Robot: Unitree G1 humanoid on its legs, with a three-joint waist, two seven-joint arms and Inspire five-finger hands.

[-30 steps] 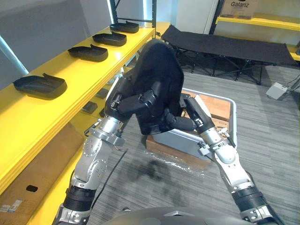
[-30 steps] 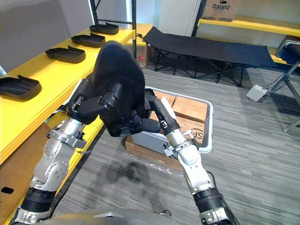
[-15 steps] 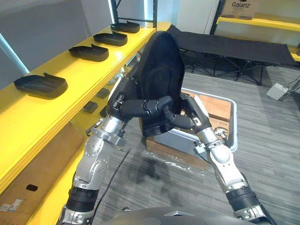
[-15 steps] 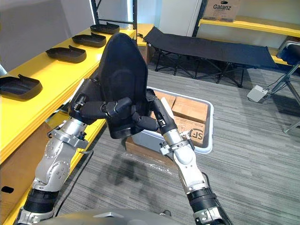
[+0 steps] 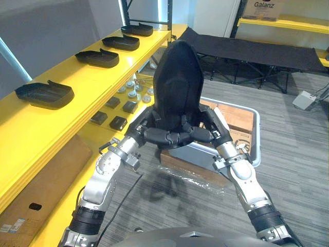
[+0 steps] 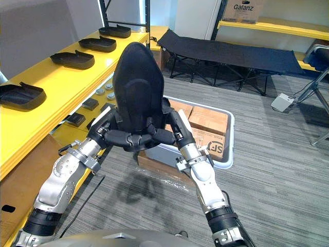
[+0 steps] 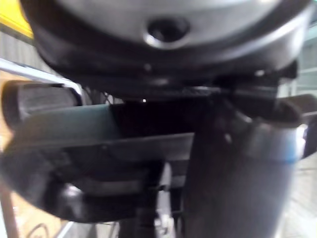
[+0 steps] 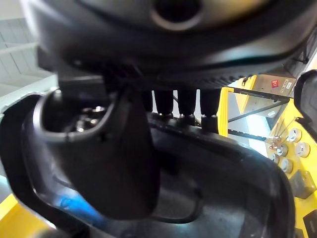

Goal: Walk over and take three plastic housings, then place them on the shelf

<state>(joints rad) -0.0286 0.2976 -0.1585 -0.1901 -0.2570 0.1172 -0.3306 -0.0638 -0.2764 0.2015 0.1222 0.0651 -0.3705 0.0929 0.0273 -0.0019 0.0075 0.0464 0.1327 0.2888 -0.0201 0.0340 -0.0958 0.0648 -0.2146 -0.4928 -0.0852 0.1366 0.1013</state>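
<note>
I hold a black plastic housing [image 5: 177, 87] upright in front of me, over the near edge of a grey bin [image 5: 255, 135]. My left hand [image 5: 156, 136] curls round its lower left side. On the lower right, my right hand [image 5: 205, 135] does the same, and the fingers of both meet across its base. In the right wrist view the thumb [image 8: 124, 168] presses into the housing's hollow inside [image 8: 218, 198]. Several more black housings lie in a row on the yellow shelf [image 5: 31, 128] to my left, the nearest [image 5: 43, 94] beside my left arm.
Cardboard boxes [image 5: 234, 118] lie inside the grey bin. Small parts [image 5: 123, 107] sit on the lower yellow shelf level under the top board. A black folding cot [image 5: 257, 51] stands behind, and a second yellow shelf [image 5: 288, 21] carries a carton at the back right.
The housing has swung from a lean towards the shelf to upright and centred. My left hand has slid from its side down to its base, with the left forearm dropping lower.
</note>
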